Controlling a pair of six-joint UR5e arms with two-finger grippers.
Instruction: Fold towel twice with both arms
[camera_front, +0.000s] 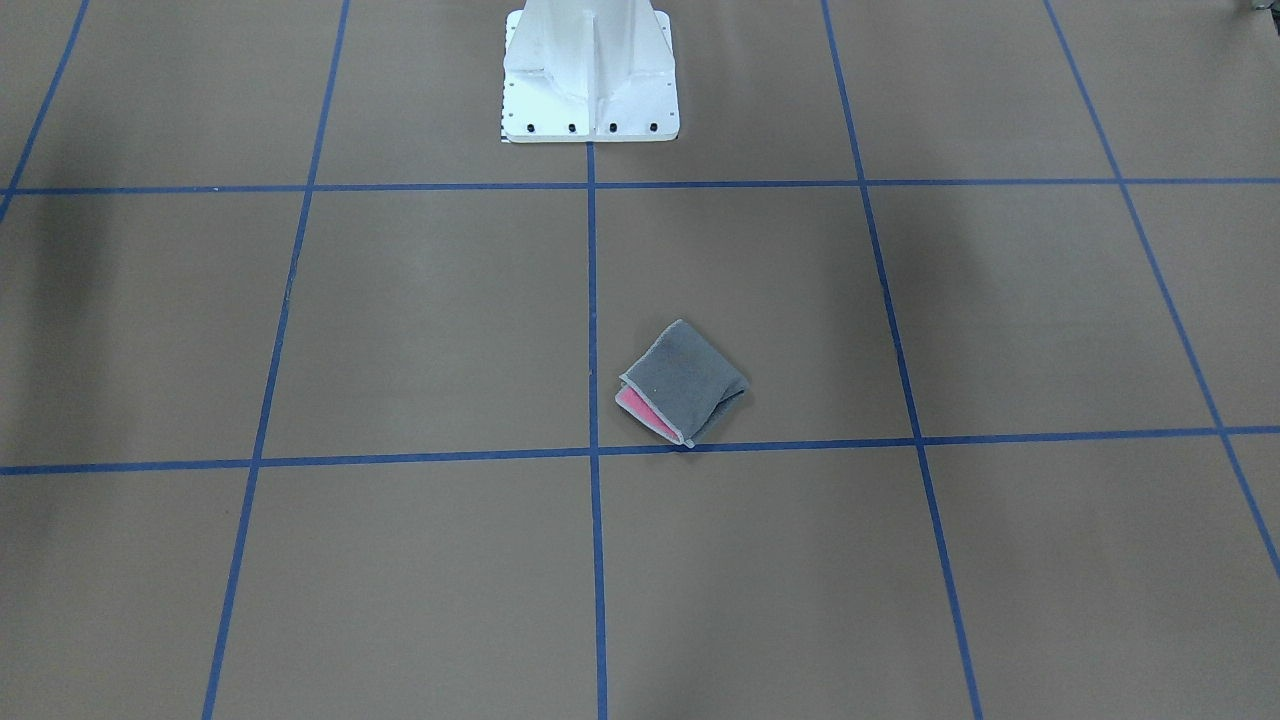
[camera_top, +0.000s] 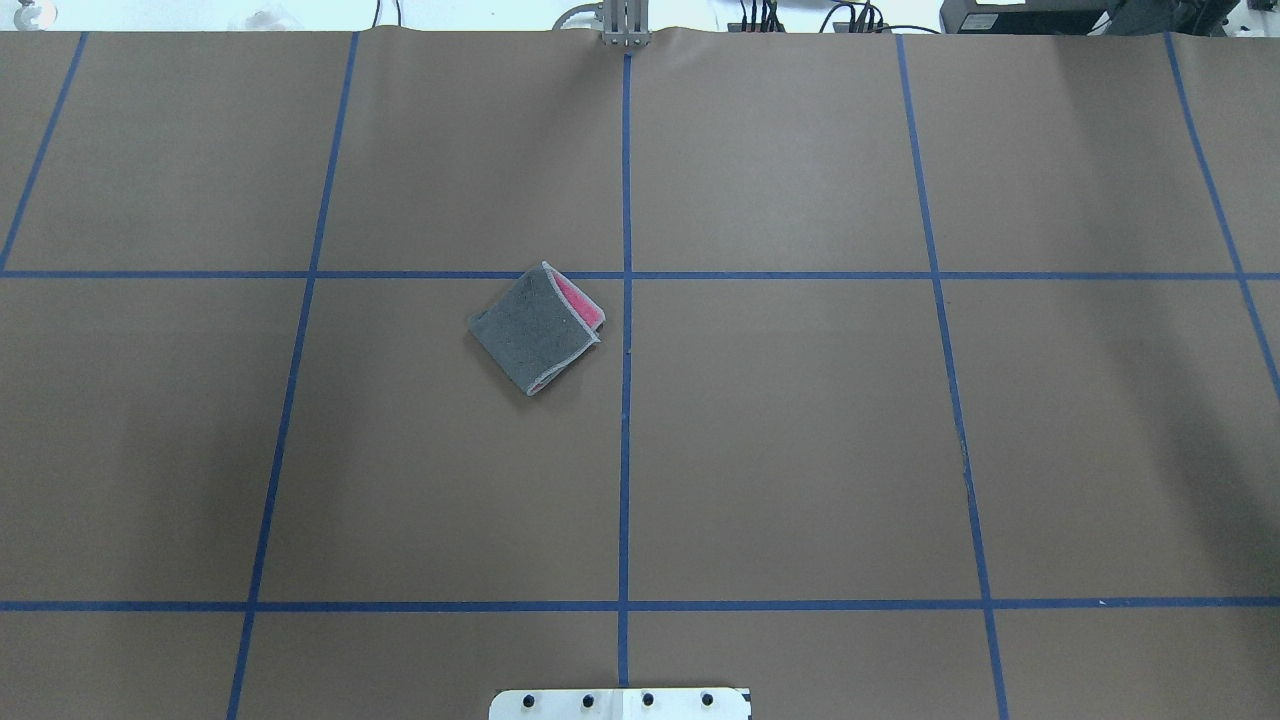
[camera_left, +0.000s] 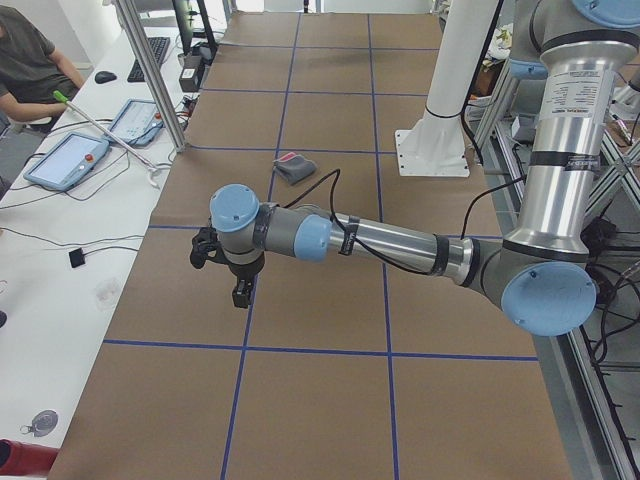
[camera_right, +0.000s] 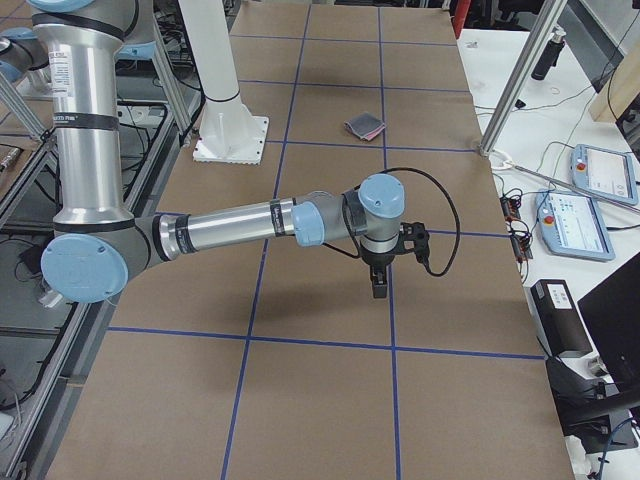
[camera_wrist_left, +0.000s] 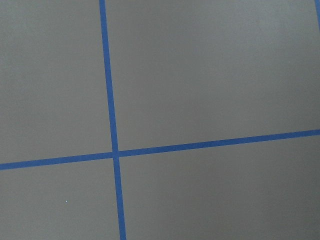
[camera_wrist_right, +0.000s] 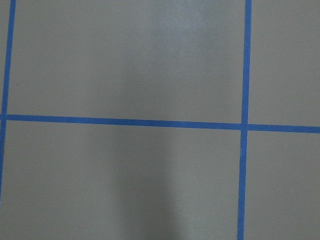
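The brown paper-covered bench (camera_top: 800, 450) is marked into squares by blue tape lines (camera_top: 625, 450), with the white bolted pedestal (camera_front: 590, 80) at its robot-side edge. The silver-grey left arm (camera_left: 400, 243) and the matching right arm (camera_right: 230, 225) each stretch out over their own end of the bench. The small folded terry towel (camera_top: 530, 330) lies near the middle, dark grey face up, with a pink strip showing at one open edge. It sits just on the robot's left of the centre tape line, one corner at a cross line. The left arm's fingers (camera_left: 241, 293) and the right arm's fingers (camera_right: 379, 285) point down above bare bench, both well apart from the towel between them. I cannot tell how wide either pair stands.
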